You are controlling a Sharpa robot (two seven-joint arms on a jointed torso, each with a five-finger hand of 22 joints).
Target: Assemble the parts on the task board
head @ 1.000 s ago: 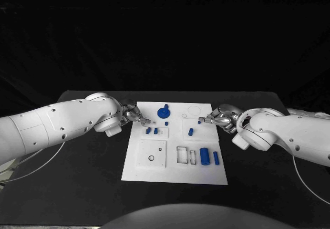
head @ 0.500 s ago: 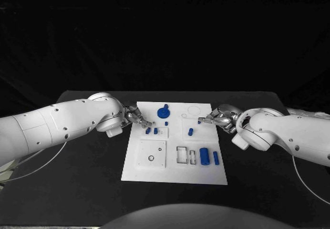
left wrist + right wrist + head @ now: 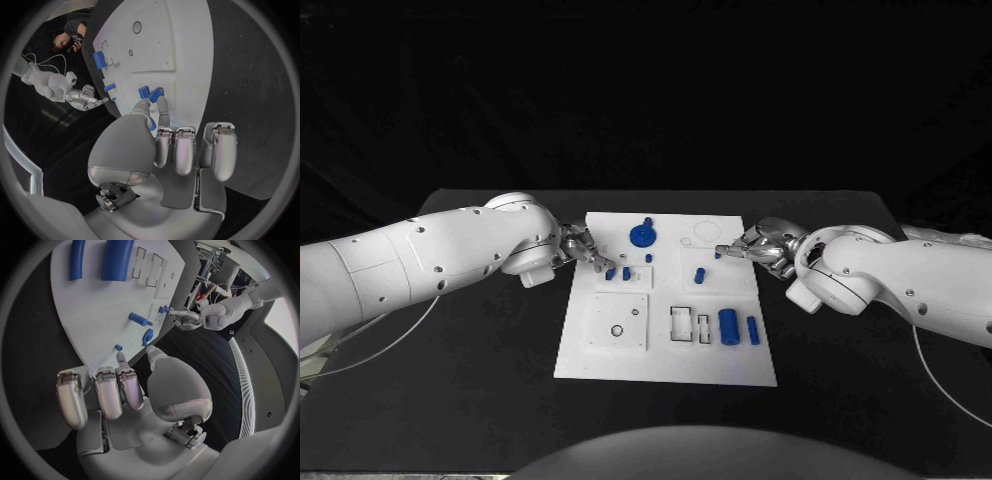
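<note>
**Both hands at the board's upper edges**

Here's the white board in the middle of the head view, lying flat on the black table. The left hand is at the board's upper left edge, fingertips right over a pair of small blue pieces; in the left wrist view its thumb and one finger reach out together toward those pieces while the other fingers curl in, and I cannot tell whether anything is pinched. The right hand sits at the upper right edge, beside a tiny blue piece. In the right wrist view its fingers are curled and a fingertip lies close to that small piece; whether it holds it, I cannot tell.

Up top centre stands a round blue knob. Lower right of the board, a thick blue cylinder lies beside a thinner blue rod. No writing can be read anywhere.
</note>
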